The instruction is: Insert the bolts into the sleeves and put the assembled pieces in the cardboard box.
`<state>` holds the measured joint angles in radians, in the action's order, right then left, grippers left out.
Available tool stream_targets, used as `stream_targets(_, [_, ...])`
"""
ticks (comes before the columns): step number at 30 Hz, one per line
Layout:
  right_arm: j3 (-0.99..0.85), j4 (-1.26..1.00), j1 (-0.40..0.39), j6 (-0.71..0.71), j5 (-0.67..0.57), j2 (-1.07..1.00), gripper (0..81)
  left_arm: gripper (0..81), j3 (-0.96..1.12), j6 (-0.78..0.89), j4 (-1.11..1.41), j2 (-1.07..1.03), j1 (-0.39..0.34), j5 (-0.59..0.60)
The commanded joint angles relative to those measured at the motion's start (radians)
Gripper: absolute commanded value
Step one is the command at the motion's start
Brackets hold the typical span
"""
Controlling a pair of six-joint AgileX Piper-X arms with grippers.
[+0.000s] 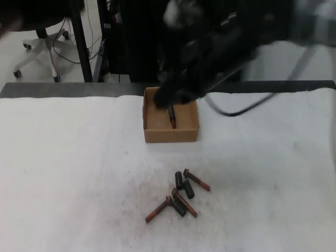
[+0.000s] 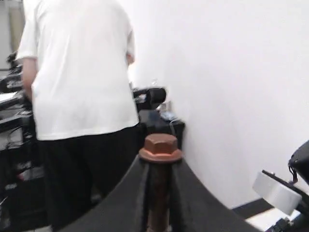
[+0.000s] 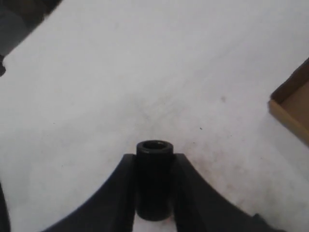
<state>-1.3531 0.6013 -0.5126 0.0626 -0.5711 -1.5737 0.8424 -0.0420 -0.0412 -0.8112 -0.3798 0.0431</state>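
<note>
My left gripper (image 2: 160, 166) is shut on a bolt (image 2: 161, 146) with a copper-coloured hex head that stands up between the fingers. My right gripper (image 3: 154, 162) is shut on a black sleeve (image 3: 154, 186), its open end facing out over the white cloth. In the high view my right arm is a dark blur (image 1: 202, 58) above the cardboard box (image 1: 157, 131), which holds one dark piece (image 1: 171, 116). Several loose bolts (image 1: 197, 179) and black sleeves (image 1: 188, 189) lie in a pile on the cloth in front of the box. A corner of the box (image 3: 289, 108) shows in the right wrist view.
A white cloth (image 1: 68, 173) covers the bench, with open room on both sides of the pile. A black cable (image 1: 247, 109) trails off to the right of the box. The bench's dark back edge (image 1: 63, 88) runs behind, with an office chair (image 1: 44, 44) beyond.
</note>
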Motion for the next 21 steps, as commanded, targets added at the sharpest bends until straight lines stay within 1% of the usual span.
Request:
stream_targets(1, [0.086,-0.135,0.015,0.007,-0.042,0.097,0.8,0.2,0.002,0.168,0.191,-0.025,0.039,0.271])
stream_targets(4, [0.272,-0.379,0.025,-0.073,-0.072,0.245,0.8,0.2,0.002,0.264,0.294,-0.077,0.05,0.469])
stream_targets(7, [0.454,-0.647,0.022,-0.157,-0.082,0.37,0.8,0.2,0.002,0.358,0.401,-0.14,0.05,0.631])
stream_targets(9, [0.552,-0.796,0.008,-0.177,-0.09,0.432,0.8,0.2,0.002,0.41,0.457,-0.185,0.05,0.743])
stream_targets(11, [0.62,-0.896,-0.01,-0.177,-0.09,0.47,0.8,0.2,0.005,0.463,0.509,-0.22,0.05,0.823])
stream_targets(15, [0.696,-1.032,-0.075,-0.177,-0.094,0.484,0.8,0.2,0.005,0.509,0.58,-0.27,0.05,0.906])
stream_targets(18, [0.7,-1.048,-0.121,-0.177,-0.089,0.48,0.8,0.2,0.005,0.518,0.609,-0.283,0.05,0.919])
stream_targets(21, [0.7,-1.05,-0.156,-0.177,-0.054,0.48,0.8,0.2,0.005,0.518,0.615,-0.283,0.05,0.919])
